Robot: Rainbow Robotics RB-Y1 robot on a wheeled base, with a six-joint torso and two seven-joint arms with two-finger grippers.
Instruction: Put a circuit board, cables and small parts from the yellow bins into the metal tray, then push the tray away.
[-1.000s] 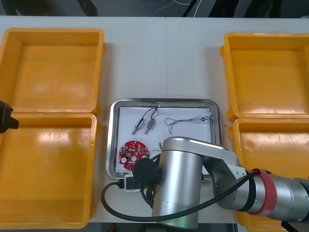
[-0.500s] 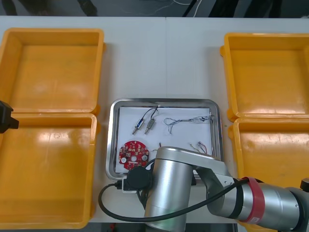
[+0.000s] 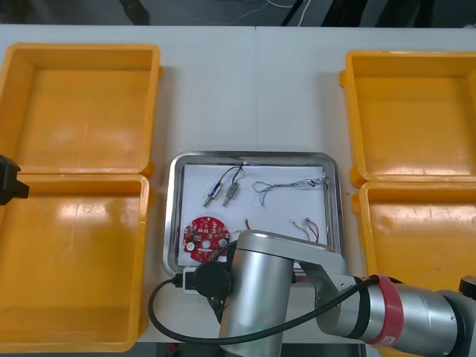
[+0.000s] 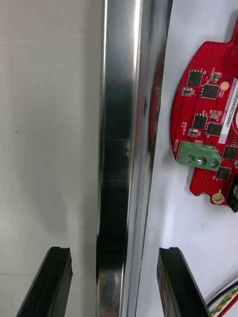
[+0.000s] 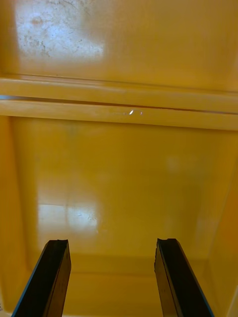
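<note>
You have the tray (image 3: 256,156) loaded with board (image 3: 206,239), cables (image 3: 286,185) and small parts (image 3: 231,193); right gripper (image 4: 114,252), fingers wide, straddles its near rim, left gripper (image 5: 113,245) wide over a bin (image 3: 74,268); push outstanding, apparently.

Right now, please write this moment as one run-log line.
right gripper: open, straddling rim of shiny metal tray | left gripper: open, over yellow bin | round red circuit board: in tray
</note>
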